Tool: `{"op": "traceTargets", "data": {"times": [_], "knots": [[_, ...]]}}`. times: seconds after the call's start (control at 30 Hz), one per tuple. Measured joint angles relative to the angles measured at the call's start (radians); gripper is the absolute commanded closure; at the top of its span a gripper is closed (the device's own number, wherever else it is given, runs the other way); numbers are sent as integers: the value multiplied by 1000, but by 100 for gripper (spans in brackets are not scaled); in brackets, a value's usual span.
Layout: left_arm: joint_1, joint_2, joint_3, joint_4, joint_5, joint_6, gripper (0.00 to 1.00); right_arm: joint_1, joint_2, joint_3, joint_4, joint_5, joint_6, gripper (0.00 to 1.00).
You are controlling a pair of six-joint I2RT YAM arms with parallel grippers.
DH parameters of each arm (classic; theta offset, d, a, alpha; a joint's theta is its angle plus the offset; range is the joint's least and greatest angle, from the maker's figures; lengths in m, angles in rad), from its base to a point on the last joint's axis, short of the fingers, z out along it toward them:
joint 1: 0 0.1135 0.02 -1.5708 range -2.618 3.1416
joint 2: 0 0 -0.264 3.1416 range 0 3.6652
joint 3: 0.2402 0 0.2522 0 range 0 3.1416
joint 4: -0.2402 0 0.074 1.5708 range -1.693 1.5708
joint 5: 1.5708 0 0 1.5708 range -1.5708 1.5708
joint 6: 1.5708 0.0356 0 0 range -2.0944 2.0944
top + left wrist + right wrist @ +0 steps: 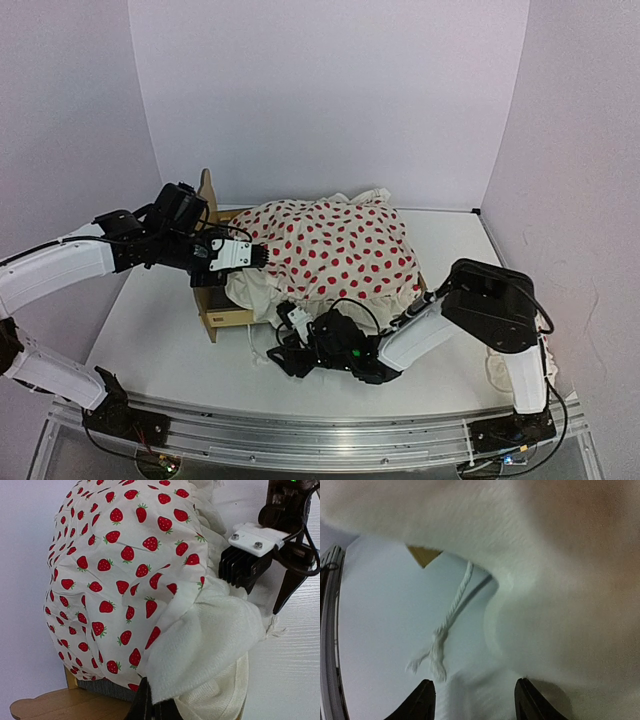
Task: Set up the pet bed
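Progress looks partial: the pet bed (212,316) stands left of centre on the worktop (150,340), its duvet (330,250) heaped and overhanging, not yet smoothed. Your left fingers (142,706) are pinched together on the duvet's left edge; your right fingers (422,700) gape apart under its near hem, empty.

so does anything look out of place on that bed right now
Yes: the strawberry-print duvet sits bunched in a heap on the pet bed, cream underside turned out and spilling over the near rail, not spread flat. The left end effector is shut on its edge.
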Motion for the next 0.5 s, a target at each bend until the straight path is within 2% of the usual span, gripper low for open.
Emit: {"op": "traceTargets", "data": {"times": [0.1, 0.23, 0.5], "knots": [[0, 0, 1, 3, 5, 0, 100, 0, 65, 51, 78, 46, 15, 41], [0, 0, 1, 3, 6, 1, 100, 0, 60, 50, 139, 124, 6, 37], [0, 0, -1, 3, 8, 2, 100, -4, -90, -8, 148, 204, -85, 37]]}}
